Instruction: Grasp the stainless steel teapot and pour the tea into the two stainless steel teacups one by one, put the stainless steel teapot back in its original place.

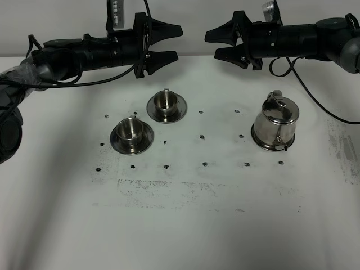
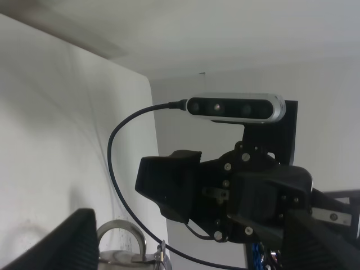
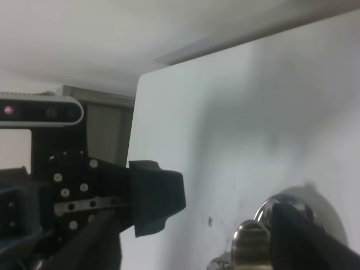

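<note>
Exterior high gives you the one relation that counts. The stainless steel teapot [image 1: 274, 125] stands upright on the right side of the table [image 1: 225, 219]. The right gripper [image 1: 211, 44] hangs high over the far edge, pointing left toward the middle. From that gripper, the pot lies to the right, toward the near side and well below.

Its jaws are spread wide and hold nothing. The left gripper [image 1: 178, 42] faces it across the middle, also spread and empty, with the two sets of tips near each other but apart. The left gripper sits over the far left of the table, well apart from the pot, so I judge the right arm to be your nearer arm for the grasp.

The far teacup [image 1: 166, 103] and the near teacup [image 1: 130, 130] both stand left of the pot, with the near one further left. Once you have lifted the pot, your pour will travel leftward.

The pot's long axis is vertical. A loop shows at its top, and a small part juts out low on its near right side. It is too small for you to tell whether that part is spout or handle. Nothing in the task looks begun, and the pot is untouched. Before you bring the jaws down, work out which way the handle faces. A grip on the wrong side would leave the spout pointing away from the cups.
</note>
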